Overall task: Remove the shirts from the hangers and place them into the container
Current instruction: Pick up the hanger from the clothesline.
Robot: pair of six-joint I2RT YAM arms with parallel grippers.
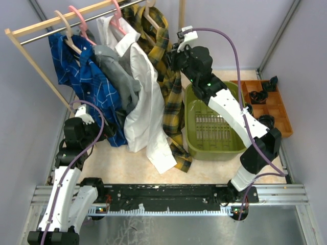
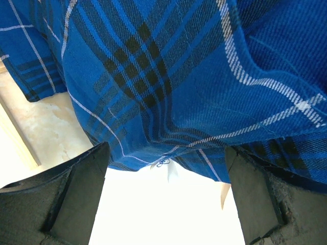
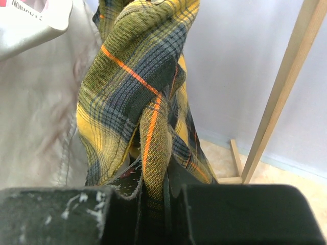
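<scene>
The right gripper point(image 3: 153, 191) is clamped on a bunched fold of the plaid shirt point(image 3: 138, 87). The cloth is pinched between its two fingers, and the rest of the fold rises straight ahead of it toward the hanger point(image 1: 150, 15). Just to its left hangs the white shirt point(image 3: 36, 112), touching the plaid. To its right and farther off stands a rack post point(image 3: 283, 87). The container point(image 1: 217, 153) lies below this gripper and back toward its arm's base, near the plaid's trailing hem. The left gripper point(image 2: 166, 204) is spread wide and holds nothing. The hem of the blue shirt point(image 2: 179, 76) hangs just ahead of it, and whether it touches the fingers I cannot tell. Beyond that, the grey shirt point(image 1: 120, 76) hangs between blue and white under the rod point(image 1: 66, 28). All four shirts look light and limp, woven cloth that the pads should hold without slipping. Cloth like this stretches and drapes rather than passing a pull along. A pinch low on the body will likely tug the hanger sideways or swing it, not free the shirt. A hold near the collar or a shoulder seems better — there a lift can slide the cloth off the hanger's arm, though buttoned fronts may snag.
</scene>
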